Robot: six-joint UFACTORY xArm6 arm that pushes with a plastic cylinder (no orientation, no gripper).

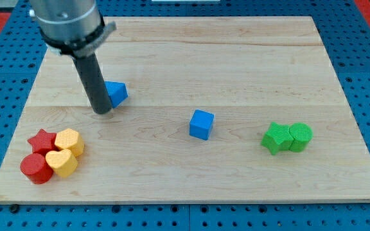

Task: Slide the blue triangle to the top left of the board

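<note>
The blue triangle lies on the wooden board in the left half, a bit above mid-height. My tip rests on the board just left of and slightly below the triangle, touching or nearly touching its left side. The dark rod rises from the tip toward the view's top left and hides part of the triangle's left edge.
A blue cube sits near the board's centre. A green star and a green cylinder touch at the right. At the bottom left cluster a red star, a red cylinder, a yellow hexagon and a yellow heart.
</note>
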